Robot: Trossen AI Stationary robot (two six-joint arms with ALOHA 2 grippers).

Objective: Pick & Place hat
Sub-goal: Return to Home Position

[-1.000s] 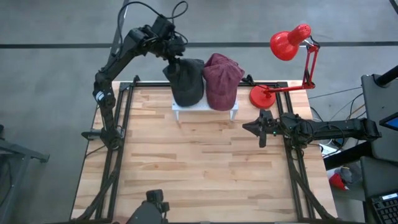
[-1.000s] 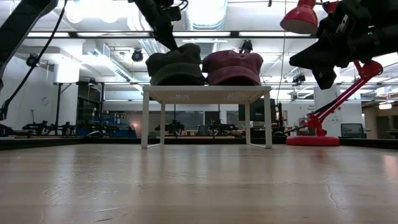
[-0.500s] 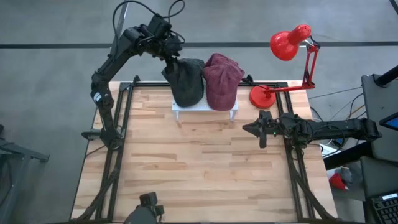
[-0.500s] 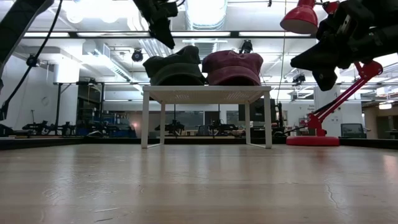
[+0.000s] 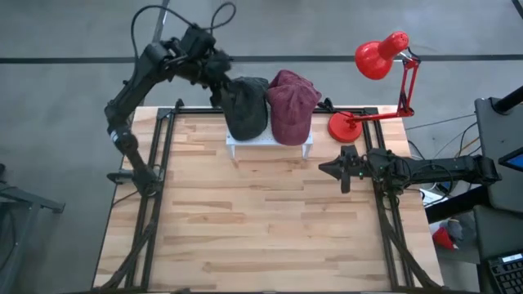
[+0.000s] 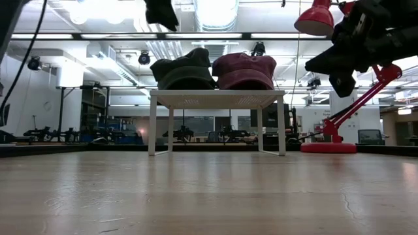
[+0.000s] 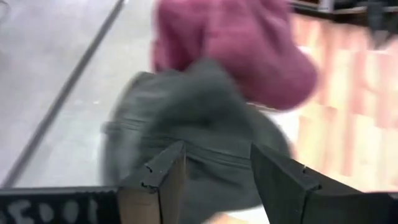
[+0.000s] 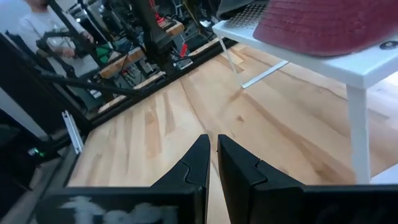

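Two soft heaps sit on top of the white shelf (image 5: 270, 145), side by side and touching: the black caps (image 5: 246, 106) at the end near the left arm and the red caps (image 5: 290, 106) at the other end. The left gripper (image 5: 216, 69) hangs in the air just behind the shelf, up above the black caps and not touching them. Its fingers (image 7: 155, 180) are spread apart and there is nothing between them. The right gripper (image 5: 337, 169) is in front of the shelf, out past the red caps end, and floats over the wooden table (image 5: 261, 220). Its fingers (image 8: 193, 168) are pressed almost together and hold nothing. A red lamp (image 5: 380, 53) stands just beside the shelf, past the red caps.
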